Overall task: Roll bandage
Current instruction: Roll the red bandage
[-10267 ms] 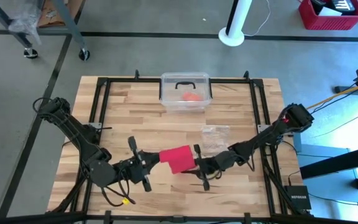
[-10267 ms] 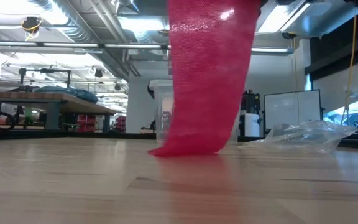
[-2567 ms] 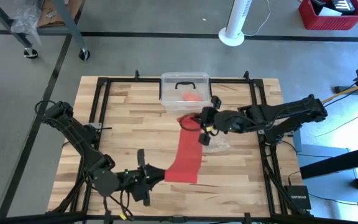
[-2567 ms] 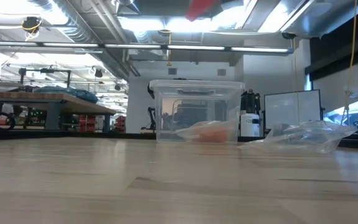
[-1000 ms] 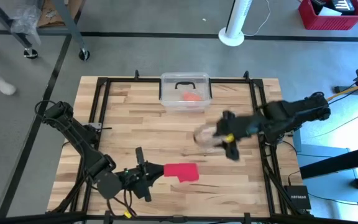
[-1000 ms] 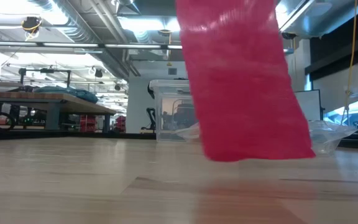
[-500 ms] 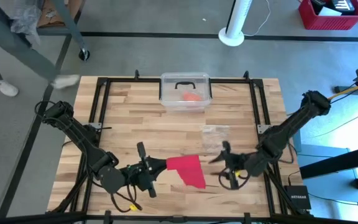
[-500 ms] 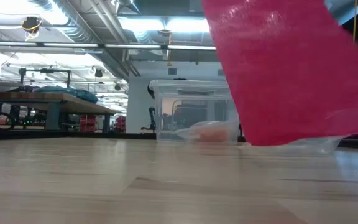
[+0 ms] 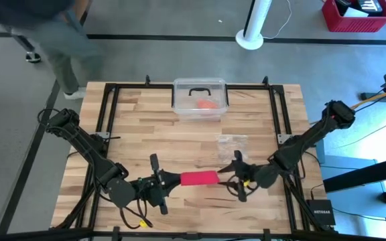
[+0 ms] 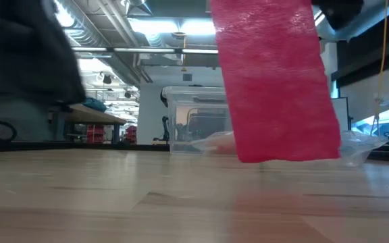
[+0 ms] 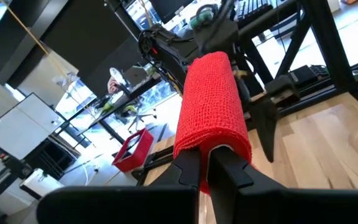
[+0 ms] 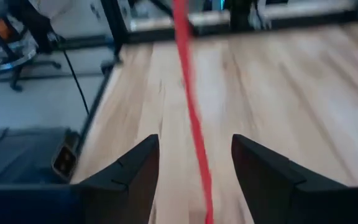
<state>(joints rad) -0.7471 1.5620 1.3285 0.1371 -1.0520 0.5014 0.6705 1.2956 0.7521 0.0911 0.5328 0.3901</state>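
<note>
Bandage (image 9: 199, 178) clamped in left jaws, right jaws apart (astride it), wooden table (image 9: 146, 127), person (image 9: 52, 33) passing.

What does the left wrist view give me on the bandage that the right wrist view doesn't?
Only the left wrist view: the left tool shut on one end of the bandage, its weave and width plain, and the right arm beyond.

Only the right wrist view: the right tool open, the bandage running edge-on as a thin line between its fingers without touching them.

Both: the red bandage held up above the wooden table.
</note>
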